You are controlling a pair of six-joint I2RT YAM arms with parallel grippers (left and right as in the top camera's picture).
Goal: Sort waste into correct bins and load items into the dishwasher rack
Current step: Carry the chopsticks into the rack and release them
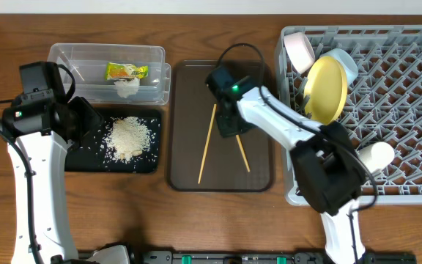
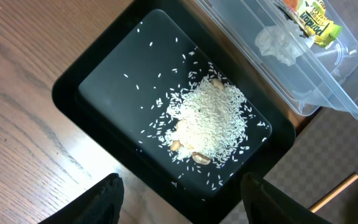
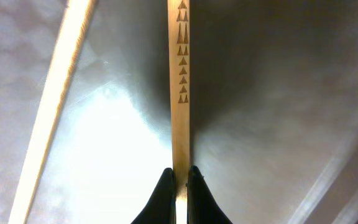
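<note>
Two thin wooden chopsticks lie on the dark-brown serving tray (image 1: 258,180). My right gripper (image 1: 230,123) is shut on the right chopstick (image 3: 179,93), whose printed end runs away from the fingers. The other chopstick (image 1: 207,143) lies free beside it (image 3: 55,106). My left gripper (image 2: 182,186) hangs open over the corner of the black tray (image 2: 104,93), which holds the rice scraps (image 2: 213,118). The clear tub (image 1: 86,55) contains the snack wrapper (image 1: 126,71) and the tissue (image 1: 127,88). The grey dishwasher rack (image 1: 409,110) holds the yellow plate (image 1: 325,89) upright.
In the rack, a small white cup (image 1: 299,50) and a light-blue bowl (image 1: 345,64) stand behind the plate, and a white bowl (image 1: 376,155) sits near the front. My right arm reaches across the rack's left edge. Bare wooden tabletop (image 1: 160,227) lies in front of the trays.
</note>
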